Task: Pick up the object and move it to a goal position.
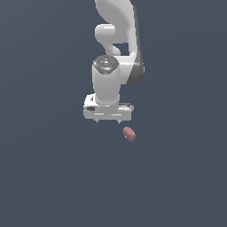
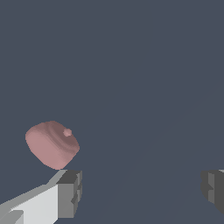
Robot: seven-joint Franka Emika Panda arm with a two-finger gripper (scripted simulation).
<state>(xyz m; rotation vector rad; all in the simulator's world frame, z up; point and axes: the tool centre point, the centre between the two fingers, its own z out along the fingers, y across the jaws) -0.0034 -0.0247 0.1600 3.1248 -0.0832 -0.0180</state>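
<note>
Plain dark grey-blue ground is seen all around, with open room on every side and no edges in view. The white arm [image 1: 116,40] is seen pointing down near the middle of the exterior view. The gripper [image 1: 108,121] is held wide apart, nothing between its grey fingertips [image 2: 69,192]. The object [image 1: 129,134], a small pink-red lump, is seen just beside the gripper toward the exterior view's right, outside the fingers, unobstructed.
</note>
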